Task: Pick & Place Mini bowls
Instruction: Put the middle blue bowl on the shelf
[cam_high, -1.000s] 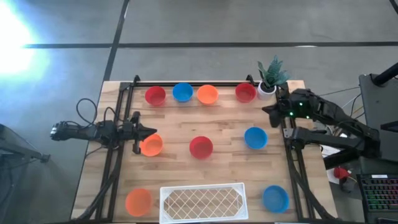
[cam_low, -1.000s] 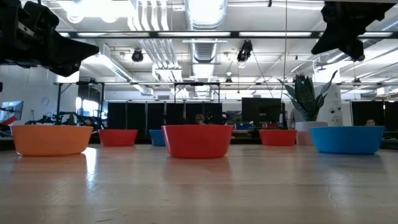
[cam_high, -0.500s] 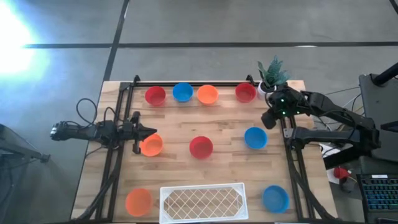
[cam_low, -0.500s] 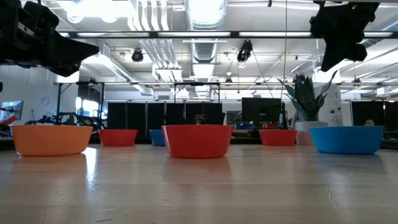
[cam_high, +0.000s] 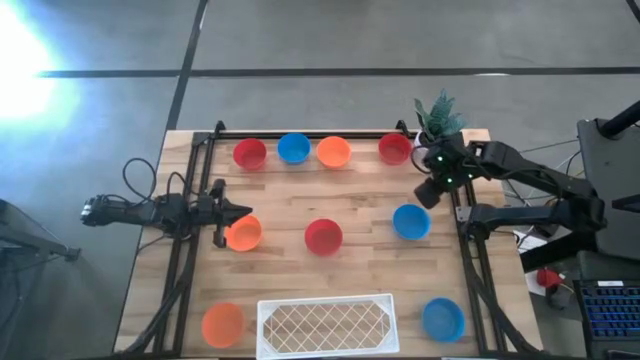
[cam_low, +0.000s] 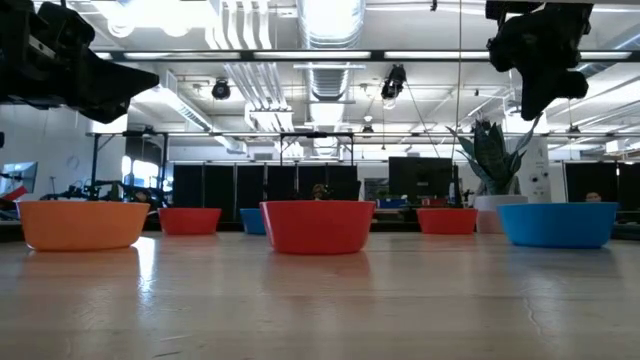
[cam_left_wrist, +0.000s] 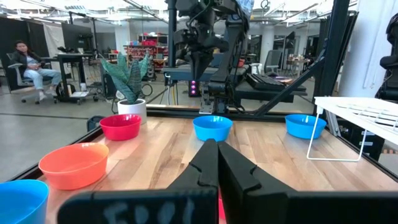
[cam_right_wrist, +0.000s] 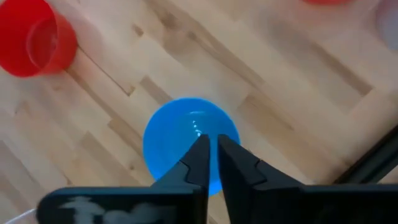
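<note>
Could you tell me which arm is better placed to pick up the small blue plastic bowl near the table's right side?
The right: its gripper hangs above the blue bowl, aimed down at it. The left gripper waits beside an orange bowl.

Both arms were built of dark, near-black segments. On the left arm (cam_high: 160, 212), a black cable was looped beside the wrist, and the housing behind the fingers was marked with faint raised lettering. The right arm (cam_high: 520, 170) was lit by small green lights near its wrist. Each gripper was formed of two slim, dark, tapering fingers (cam_right_wrist: 198, 158). The right arm's base was surrounded by loose cabling.
</note>
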